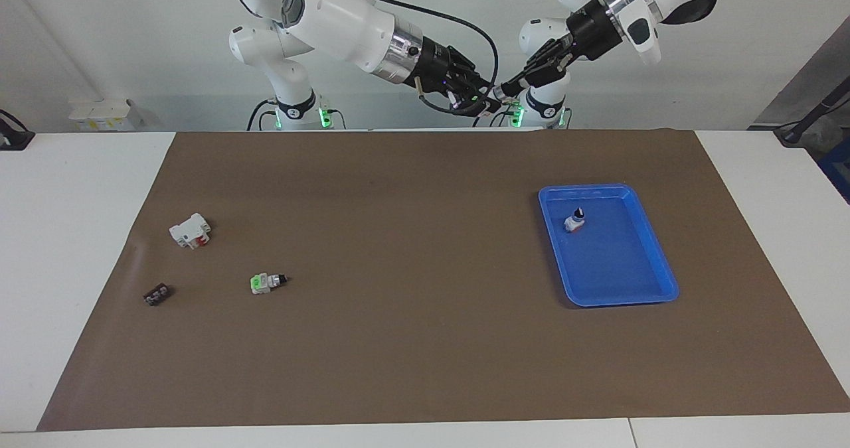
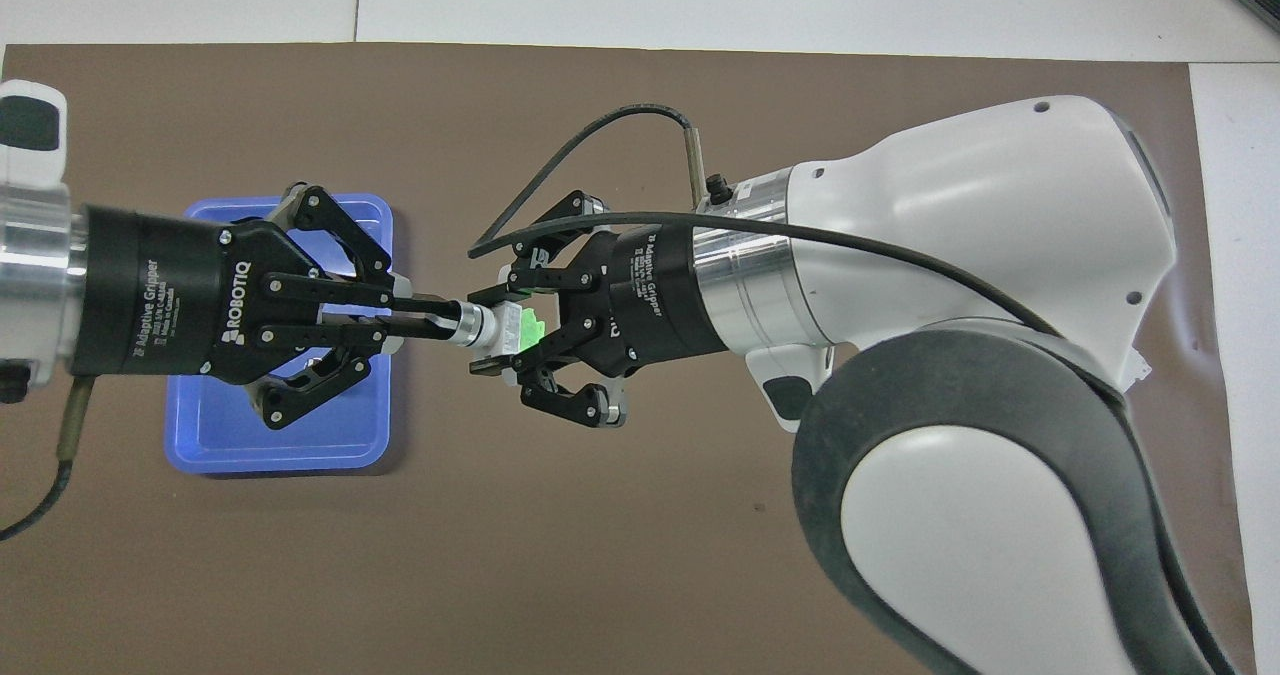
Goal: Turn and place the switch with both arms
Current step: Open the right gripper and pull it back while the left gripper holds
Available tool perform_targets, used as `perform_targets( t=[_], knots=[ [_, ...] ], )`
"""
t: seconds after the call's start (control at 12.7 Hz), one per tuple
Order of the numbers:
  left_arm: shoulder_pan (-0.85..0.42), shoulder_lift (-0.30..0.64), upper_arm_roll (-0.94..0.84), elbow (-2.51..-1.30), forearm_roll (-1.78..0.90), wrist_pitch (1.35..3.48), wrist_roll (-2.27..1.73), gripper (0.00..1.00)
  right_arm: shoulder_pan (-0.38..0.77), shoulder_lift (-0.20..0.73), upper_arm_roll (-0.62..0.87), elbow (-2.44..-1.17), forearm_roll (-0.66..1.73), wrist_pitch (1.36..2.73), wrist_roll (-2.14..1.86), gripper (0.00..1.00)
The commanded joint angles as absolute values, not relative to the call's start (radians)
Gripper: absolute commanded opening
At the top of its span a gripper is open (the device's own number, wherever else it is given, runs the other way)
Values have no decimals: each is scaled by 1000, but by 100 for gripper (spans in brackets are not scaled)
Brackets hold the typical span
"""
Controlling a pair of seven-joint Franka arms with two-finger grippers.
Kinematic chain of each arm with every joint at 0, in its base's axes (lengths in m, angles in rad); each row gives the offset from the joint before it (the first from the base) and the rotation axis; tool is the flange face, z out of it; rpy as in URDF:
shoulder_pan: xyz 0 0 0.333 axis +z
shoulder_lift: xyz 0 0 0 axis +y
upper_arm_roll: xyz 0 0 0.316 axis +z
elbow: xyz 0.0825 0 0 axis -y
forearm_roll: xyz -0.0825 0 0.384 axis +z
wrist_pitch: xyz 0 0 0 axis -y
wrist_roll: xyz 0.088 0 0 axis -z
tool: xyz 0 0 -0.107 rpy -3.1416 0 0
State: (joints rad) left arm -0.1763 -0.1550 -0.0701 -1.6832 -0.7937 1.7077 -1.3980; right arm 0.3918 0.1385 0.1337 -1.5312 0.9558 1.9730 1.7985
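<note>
Switch (image 2: 510, 327) hangs in mid-air between both hands — left hand (image 2: 440, 319) pinching its knob, right hand (image 2: 500, 330) clenched on its body.

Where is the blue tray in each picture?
Facing view: the blue tray is at the picture's right, on the brown mat.
Overhead view: it is at the picture's left, partly hidden by the raised left gripper.
Shared landmark: the switch, held in the air by the left gripper and right gripper.
</note>
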Motion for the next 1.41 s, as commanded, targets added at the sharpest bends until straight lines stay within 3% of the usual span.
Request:
perform_targets(
  t=[0.0, 1.33],
  knots=[
    [-183, -167, -74, -1625, -827, 1681, -1607, 0, 385, 161, 140, -1542, 936, 1977, 1824, 0],
    [-173, -190, -71, -1620, -730, 1697, -2039, 0, 382, 156, 135, -1543, 934, 1948, 1824, 0]
  ],
)
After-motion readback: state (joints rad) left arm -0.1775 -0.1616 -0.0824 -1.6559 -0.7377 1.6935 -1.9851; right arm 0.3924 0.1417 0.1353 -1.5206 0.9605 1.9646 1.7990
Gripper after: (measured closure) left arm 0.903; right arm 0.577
